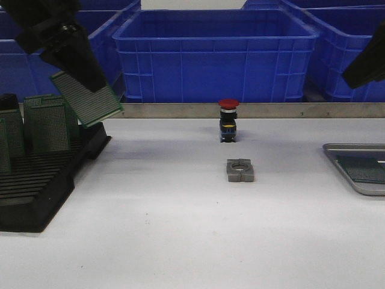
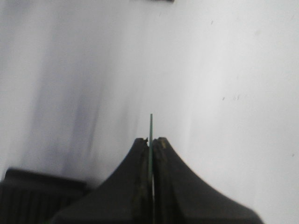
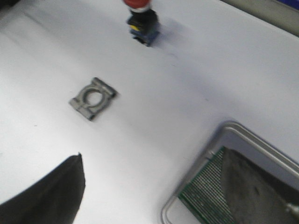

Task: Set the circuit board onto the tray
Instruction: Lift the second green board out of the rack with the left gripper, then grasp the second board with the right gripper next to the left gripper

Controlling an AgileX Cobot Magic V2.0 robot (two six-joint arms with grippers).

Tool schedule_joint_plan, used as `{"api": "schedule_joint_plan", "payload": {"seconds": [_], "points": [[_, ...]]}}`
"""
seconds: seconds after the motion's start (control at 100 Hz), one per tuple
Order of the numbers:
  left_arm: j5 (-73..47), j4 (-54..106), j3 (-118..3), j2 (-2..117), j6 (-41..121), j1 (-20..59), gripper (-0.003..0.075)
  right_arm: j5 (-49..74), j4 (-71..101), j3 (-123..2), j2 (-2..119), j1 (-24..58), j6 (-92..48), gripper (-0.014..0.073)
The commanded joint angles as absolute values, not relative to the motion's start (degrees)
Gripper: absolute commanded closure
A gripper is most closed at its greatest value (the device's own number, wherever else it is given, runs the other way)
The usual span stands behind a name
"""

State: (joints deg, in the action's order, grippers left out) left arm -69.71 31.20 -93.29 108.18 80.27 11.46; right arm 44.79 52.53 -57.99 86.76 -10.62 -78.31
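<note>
White desk [image 1: 180,229], blue bins [image 1: 213,54] behind | left tool [image 2: 150,142] pinching circuit board [image 1: 87,97] by its edge above rack [image 1: 42,180] | right tool [image 3: 154,186] spread open | carry it level across to tray [image 1: 337,158] (one board already there), set flat

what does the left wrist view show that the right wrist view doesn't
Only the left wrist view shows the left gripper shut on a circuit board, seen edge-on as a thin green line, plus a corner of the black rack.

Only the right wrist view shows the red push button, the grey metal bracket and the tray with a green board already lying in it. Two dark fingers of the right gripper show at the edge; it is open.

Both show the bare white table.
</note>
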Motion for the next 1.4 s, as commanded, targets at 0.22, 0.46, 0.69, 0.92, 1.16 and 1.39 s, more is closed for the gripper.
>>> {"api": "schedule_joint_plan", "payload": {"seconds": [0.22,0.46,0.69,0.92,1.16,1.39], "points": [[-73.3,41.0,-95.0,105.0,79.7,20.5,0.0741,47.4,54.3,-59.7,83.8,2.1,-82.6,-0.0017],[-73.3,45.4,-95.0,105.0,79.7,24.9,0.0741,46.5,54.3,-59.7,84.8,11.9,-85.8,-0.0017],[-73.3,47.9,-95.0,105.2,79.7,25.9,0.0741,41.6,55.8,-59.7,88.8,19.0,-85.9,-0.0017],[-73.3,48.0,-95.0,105.2,79.7,25.9,0.0741,39.4,67.9,-59.7,91.4,20.4,-86.0,0.0032],[-73.3,48.0,-95.0,105.2,79.7,25.9,0.0741,39.5,69.0,-59.7,92.6,20.4,-86.0,0.0436],[-73.3,48.0,-95.0,105.2,79.7,25.9,0.0739,39.7,69.0,-59.7,92.6,20.4,-86.0,0.066]]}}
